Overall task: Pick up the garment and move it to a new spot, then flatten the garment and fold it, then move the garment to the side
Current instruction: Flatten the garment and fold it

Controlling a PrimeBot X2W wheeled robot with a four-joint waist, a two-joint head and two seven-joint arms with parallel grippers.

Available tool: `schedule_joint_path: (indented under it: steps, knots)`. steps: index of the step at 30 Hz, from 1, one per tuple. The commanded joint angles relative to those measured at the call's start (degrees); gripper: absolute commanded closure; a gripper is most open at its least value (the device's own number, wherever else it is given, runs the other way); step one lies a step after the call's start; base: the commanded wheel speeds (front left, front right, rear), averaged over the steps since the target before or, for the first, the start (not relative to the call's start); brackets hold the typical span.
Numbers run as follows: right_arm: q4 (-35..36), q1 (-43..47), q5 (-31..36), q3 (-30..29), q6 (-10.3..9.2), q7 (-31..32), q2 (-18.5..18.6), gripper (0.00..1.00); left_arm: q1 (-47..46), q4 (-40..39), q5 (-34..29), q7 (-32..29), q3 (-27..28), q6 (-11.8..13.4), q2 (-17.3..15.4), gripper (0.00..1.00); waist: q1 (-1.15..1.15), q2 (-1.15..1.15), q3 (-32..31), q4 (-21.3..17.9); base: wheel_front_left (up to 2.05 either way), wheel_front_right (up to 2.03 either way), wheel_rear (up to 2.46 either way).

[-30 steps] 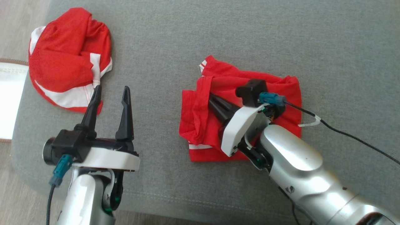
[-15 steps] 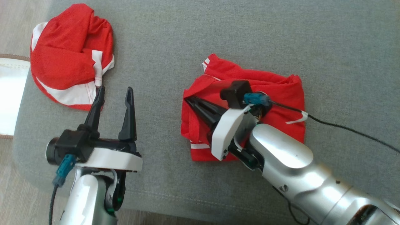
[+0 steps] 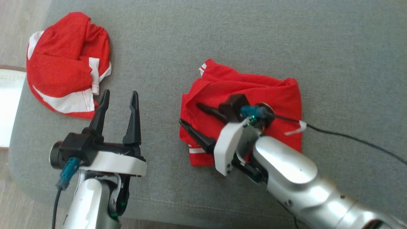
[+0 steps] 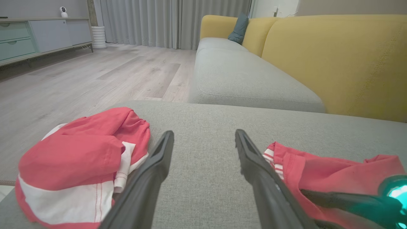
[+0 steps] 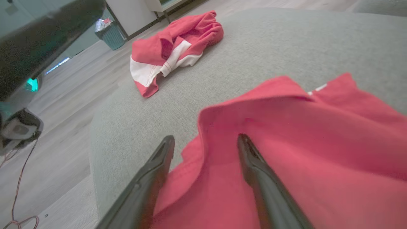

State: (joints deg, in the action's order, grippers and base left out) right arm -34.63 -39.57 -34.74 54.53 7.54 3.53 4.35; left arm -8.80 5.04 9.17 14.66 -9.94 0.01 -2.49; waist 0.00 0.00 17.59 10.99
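Note:
The garment [image 3: 254,86], red with thin white stripes, lies folded in the middle of the grey cushion [image 3: 222,38]. My right gripper [image 3: 189,113] stands open over its left edge, both fingers low on the cloth with nothing pinched between them. The right wrist view has the garment [image 5: 302,143] under the spread right gripper [image 5: 206,138]. My left gripper [image 3: 120,93] is open and empty above bare cushion, to the left of the garment. Seen from the left wrist, the left gripper [image 4: 203,133] has the garment [image 4: 334,171] at its right.
A second red and white garment [image 3: 63,63] lies bunched at the cushion's far left corner, just beyond the left fingertips. The cushion's left and front edges drop to a wooden floor [image 3: 19,197]. A yellow sofa [image 4: 334,57] stands behind.
The right gripper carried the garment's fold to the left, then opened and let it go. The left gripper stayed open in place. The camera shifted slightly.

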Motion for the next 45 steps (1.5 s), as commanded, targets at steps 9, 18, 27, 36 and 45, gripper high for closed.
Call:
schedule_joint_path:
  steps: [9, 18, 27, 36, 45]
  knots:
    - [10.2, 11.9, 6.6, -11.5, -0.05, -3.2, -0.5, 0.00, 0.6, -1.7, -0.8, 0.3, 2.8, 0.2, -0.6, 0.00, 0.00, 0.00, -3.0, -2.2, 0.00, 0.00, 0.00]
    - [28.5, 24.6, 15.6, -31.2, -0.05, -6.1, 1.1, 0.00, 3.1, -2.0, -1.3, 0.3, 4.3, 0.7, -1.8, 0.00, 0.00, 0.00, -5.6, -5.8, 0.00, 0.00, 0.00]
    - [39.4, 34.0, 21.5, -47.5, -0.05, -5.7, 1.0, 0.00, 4.7, -2.2, -1.4, 0.3, 4.8, 1.0, -3.1, 0.00, 0.00, 0.00, -7.4, -7.9, 0.00, 0.00, 0.00]
    - [42.3, 39.3, 21.9, -51.8, -0.05, -4.4, 0.1, 0.00, 7.0, -2.8, -1.5, -0.3, 4.9, 1.3, -4.3, 0.00, 0.00, 0.00, -10.2, -9.2, 0.00, 0.00, 0.00]
    - [43.0, 43.4, 21.6, -52.5, -0.05, -3.5, -0.7, 0.00, 10.1, -3.4, -1.4, -1.4, 4.7, 1.9, -5.1, 0.00, 0.00, 0.00, -13.5, -9.9, 0.00, 0.00, 0.00]
